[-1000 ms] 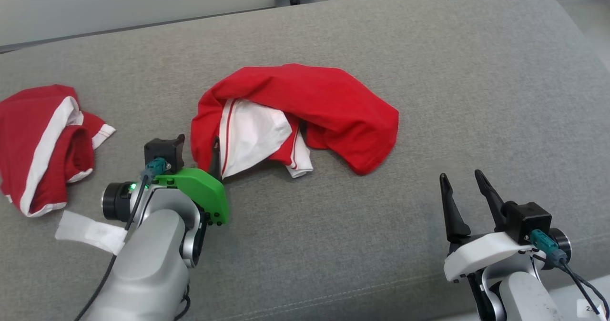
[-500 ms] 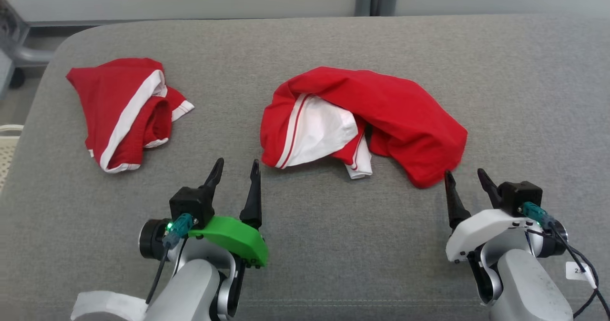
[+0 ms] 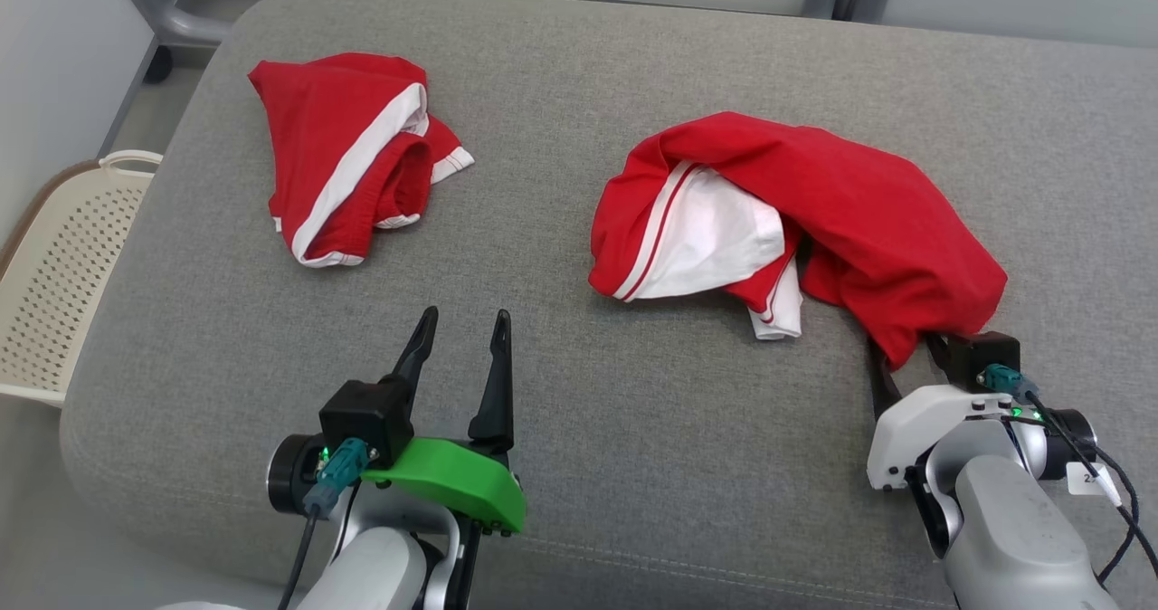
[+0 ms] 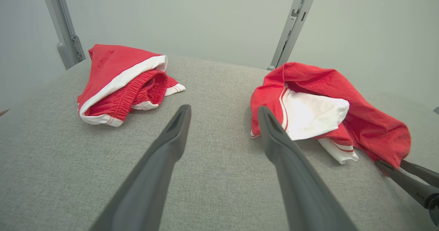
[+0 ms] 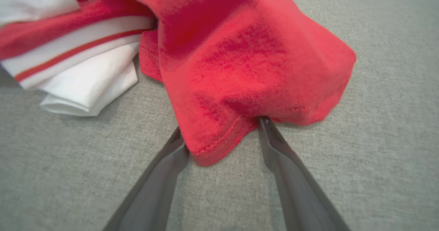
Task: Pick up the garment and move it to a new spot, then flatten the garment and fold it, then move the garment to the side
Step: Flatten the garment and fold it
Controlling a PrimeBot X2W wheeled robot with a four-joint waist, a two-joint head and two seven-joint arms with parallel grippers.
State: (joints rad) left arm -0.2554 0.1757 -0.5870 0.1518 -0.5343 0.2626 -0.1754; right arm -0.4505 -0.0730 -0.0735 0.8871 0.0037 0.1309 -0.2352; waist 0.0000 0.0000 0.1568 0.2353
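Note:
The garment (image 3: pixel 859 212), a crumpled red shirt with a white panel and red stripe, lies on the right half of the grey cushion (image 3: pixel 633 411). My right gripper (image 3: pixel 907 357) stands open at its near right corner. In the right wrist view the red hem (image 5: pixel 212 148) sits between the spread fingers of that gripper (image 5: pixel 220 128), whose tips slip under the cloth. My left gripper (image 3: pixel 463 316) is open with nothing in it, a little to the left of the garment (image 4: pixel 360 121) and nearer than it. The left wrist view looks along that gripper (image 4: pixel 223 109).
A second red piece with a white band (image 3: pixel 344 157) lies crumpled at the cushion's far left. A cream perforated basket (image 3: pixel 54 266) stands on the floor beyond the left edge. A grey metal frame leg (image 3: pixel 154 4) rises behind the cushion.
The head camera has swung, shifting the whole picture. My left gripper has drawn back from the garment's left edge. My right gripper has moved forward until the garment's corner lies between its fingers.

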